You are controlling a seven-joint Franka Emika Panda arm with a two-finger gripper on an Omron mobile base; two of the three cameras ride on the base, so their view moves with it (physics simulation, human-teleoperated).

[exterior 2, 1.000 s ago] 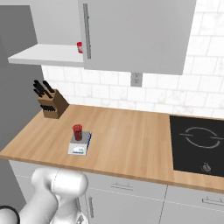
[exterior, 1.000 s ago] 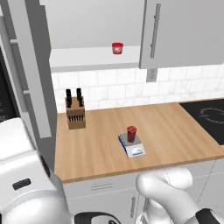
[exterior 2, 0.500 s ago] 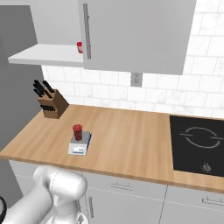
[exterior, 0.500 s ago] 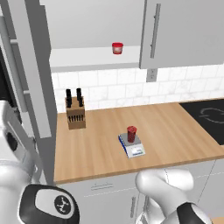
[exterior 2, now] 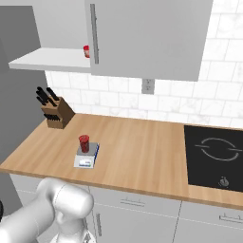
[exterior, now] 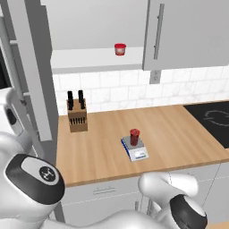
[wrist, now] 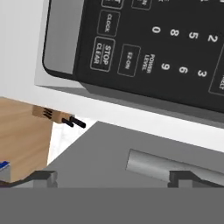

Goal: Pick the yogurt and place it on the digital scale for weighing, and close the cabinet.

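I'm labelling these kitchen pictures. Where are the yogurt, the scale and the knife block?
yogurt (exterior: 134, 136): left base view, on the side of the dark red cup.
scale (exterior: 139, 154): left base view, on its blue-and-white front panel.
knife block (exterior 2: 58, 116): right base view, on the wooden block's side.

The robot arm (exterior: 31, 179) had smooth, rounded white shells. At lower left of the left base view, one joint carried a dark grey round cap with a small white mark. Another dark joint ring (exterior: 188, 212) showed at lower right.
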